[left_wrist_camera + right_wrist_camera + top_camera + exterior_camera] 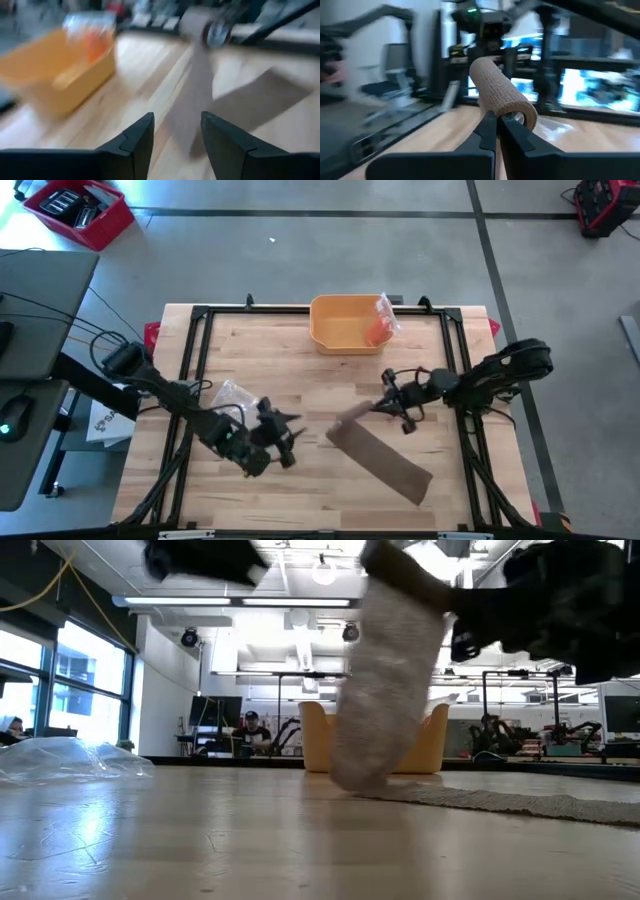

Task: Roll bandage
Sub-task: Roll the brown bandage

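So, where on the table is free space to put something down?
Bare wood lies along the front edge left of the bandage, and between the plastic wrapper and the yellow bin. It is crowded mid-table, around the left gripper and right gripper.

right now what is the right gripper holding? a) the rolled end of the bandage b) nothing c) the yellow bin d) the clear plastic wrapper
a: the right gripper is shut on the rolled end of the bandage, lifted, while the loose strip trails on the table.

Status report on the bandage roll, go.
Right gripper shut on bandage roll, lifted. Left gripper open, empty, beside the strip trailing on the table. Nothing in the way.
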Controlling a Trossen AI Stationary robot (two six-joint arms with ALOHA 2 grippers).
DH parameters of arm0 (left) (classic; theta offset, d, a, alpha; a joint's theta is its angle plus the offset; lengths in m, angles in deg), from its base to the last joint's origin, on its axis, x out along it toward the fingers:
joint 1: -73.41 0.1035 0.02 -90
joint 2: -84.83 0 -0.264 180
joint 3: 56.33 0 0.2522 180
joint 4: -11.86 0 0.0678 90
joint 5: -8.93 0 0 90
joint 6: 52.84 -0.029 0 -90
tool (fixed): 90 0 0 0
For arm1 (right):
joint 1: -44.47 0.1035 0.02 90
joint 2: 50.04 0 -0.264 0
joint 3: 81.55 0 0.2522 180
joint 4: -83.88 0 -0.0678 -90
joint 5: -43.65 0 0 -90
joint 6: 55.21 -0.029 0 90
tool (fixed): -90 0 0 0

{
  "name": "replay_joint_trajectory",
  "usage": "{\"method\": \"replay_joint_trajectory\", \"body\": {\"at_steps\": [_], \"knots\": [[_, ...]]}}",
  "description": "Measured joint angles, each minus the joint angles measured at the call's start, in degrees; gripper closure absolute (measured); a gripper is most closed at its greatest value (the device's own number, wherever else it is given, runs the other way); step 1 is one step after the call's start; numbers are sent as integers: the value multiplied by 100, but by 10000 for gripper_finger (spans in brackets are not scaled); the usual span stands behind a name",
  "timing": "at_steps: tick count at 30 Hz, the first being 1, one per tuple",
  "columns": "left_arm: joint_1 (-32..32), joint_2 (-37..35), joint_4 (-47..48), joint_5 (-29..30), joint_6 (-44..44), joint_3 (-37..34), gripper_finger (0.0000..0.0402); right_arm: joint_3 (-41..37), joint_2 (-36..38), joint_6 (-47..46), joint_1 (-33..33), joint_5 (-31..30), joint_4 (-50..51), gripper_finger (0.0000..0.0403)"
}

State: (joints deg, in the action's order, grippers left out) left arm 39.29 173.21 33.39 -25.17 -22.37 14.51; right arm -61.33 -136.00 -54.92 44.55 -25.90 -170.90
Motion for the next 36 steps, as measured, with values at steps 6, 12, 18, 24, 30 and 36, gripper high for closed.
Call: {"method": "replay_joint_trajectory", "body": {"at_steps": [6, 12, 18, 24, 30, 36], "knots": [[108, 1025, -4078, -412, -2883, -1, 275, 24, 379, -26, -143, 918, 34, 403], [230, 1768, -5002, -660, -5036, 653, 282, 214, 397, -67, -162, 975, 172, 403], [228, 1967, -3111, 239, -5134, 1735, 270, 282, 399, -156, -163, 963, 255, 403], [223, 1964, -1785, 633, -4292, 2285, 255, 282, 412, -180, -162, 680, 206, 403], [312, 1964, -1500, 638, -3827, 2298, 259, 280, 495, -180, -162, 631, 214, 403], [443, 1964, -1158, 594, -3508, 2296, 267, 278, 709, -186, -157, 614, 223, 402]]}}
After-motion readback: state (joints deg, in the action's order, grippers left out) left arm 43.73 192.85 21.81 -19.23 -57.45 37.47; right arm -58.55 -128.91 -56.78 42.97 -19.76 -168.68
